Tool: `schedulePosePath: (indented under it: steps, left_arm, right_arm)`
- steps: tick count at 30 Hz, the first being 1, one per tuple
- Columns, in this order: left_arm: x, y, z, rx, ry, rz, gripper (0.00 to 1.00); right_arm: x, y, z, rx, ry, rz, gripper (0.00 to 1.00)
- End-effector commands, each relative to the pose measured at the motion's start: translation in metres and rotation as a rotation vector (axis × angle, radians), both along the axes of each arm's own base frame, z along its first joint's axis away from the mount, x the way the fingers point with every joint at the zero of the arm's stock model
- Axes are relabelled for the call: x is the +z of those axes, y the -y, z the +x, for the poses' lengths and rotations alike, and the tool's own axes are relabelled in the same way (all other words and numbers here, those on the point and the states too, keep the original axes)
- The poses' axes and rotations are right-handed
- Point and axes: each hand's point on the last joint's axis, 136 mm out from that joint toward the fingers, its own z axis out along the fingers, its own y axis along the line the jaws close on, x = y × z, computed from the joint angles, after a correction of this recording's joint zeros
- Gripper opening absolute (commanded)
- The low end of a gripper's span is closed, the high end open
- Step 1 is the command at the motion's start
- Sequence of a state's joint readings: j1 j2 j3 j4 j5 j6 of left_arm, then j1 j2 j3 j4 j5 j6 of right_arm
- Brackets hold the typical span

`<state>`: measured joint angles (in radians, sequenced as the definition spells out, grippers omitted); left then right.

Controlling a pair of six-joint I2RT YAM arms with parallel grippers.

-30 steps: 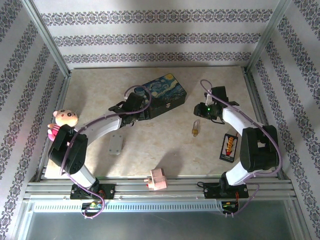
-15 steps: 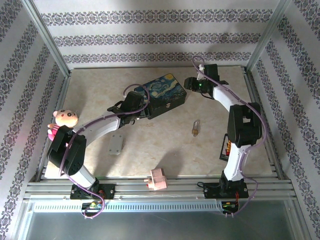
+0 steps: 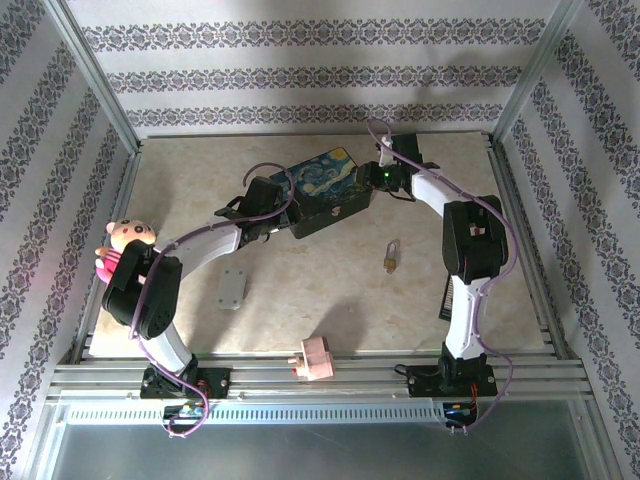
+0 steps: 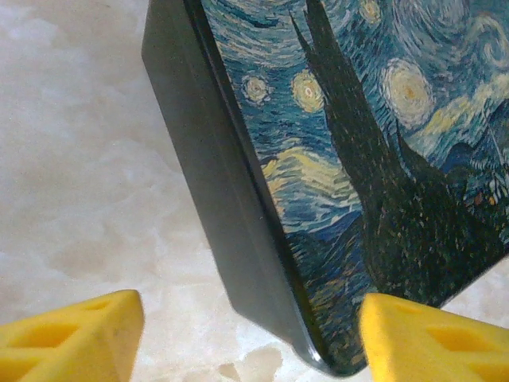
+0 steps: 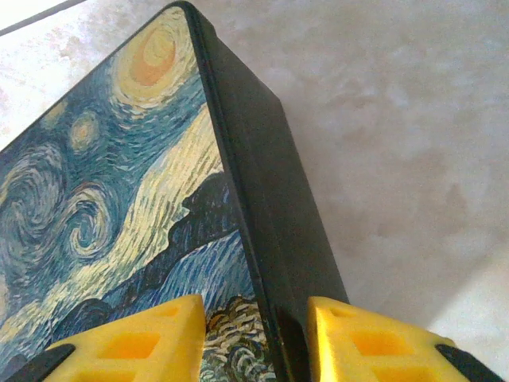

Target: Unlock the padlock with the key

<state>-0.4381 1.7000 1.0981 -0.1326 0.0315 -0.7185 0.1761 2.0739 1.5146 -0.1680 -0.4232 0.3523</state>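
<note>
Where the tiny brass-gold padlock with a thin silver shackle (image 3: 392, 254) lies: on the pale marbled table (image 3: 300, 310), right of centre, nearer than the tin and well apart from both pincers.
Dark blue starry-night tin (image 3: 325, 188): far middle of the table, lying askew.
Left gripper (image 4: 246, 338): yellow fingers apart, straddling the tin's left near corner, one finger over bare table, the other over the painted lid.
Right gripper (image 5: 254, 342): fingers apart, astride the edge at the tin's right end, one over the lid, one by the dark side wall.
Grey rectangular plate (image 3: 232, 288): left near, apart from the tin.
</note>
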Motion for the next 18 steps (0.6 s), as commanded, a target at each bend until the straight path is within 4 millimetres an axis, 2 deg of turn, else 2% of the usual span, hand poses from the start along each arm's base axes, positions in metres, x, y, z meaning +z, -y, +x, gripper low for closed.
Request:
schedulePosePath:
  steps: [1, 7, 11, 14, 18]
  left_arm:
    - [0.012, 0.004, 0.017, 0.002, 0.046, -0.052, 0.64]
    - [0.012, 0.007, 0.028, -0.007, 0.06, -0.088, 0.54]
    - [0.015, 0.009, 0.031, -0.014, 0.065, -0.098, 0.54]
    - [0.02, 0.007, 0.028, -0.011, 0.071, -0.099, 0.57]
    - [0.028, -0.01, 0.022, 0.022, 0.088, -0.077, 0.62]
  right_arm:
    - [0.003, -0.008, -0.028, 0.008, -0.028, -0.005, 0.36]
    - [0.003, -0.016, -0.062, -0.026, -0.046, -0.029, 0.31]
    - [0.002, -0.016, -0.082, -0.075, -0.04, -0.059, 0.33]
    - [0.008, -0.006, -0.088, -0.109, -0.023, -0.103, 0.35]
    - [0.029, 0.008, -0.099, -0.13, 0.01, -0.157, 0.35]
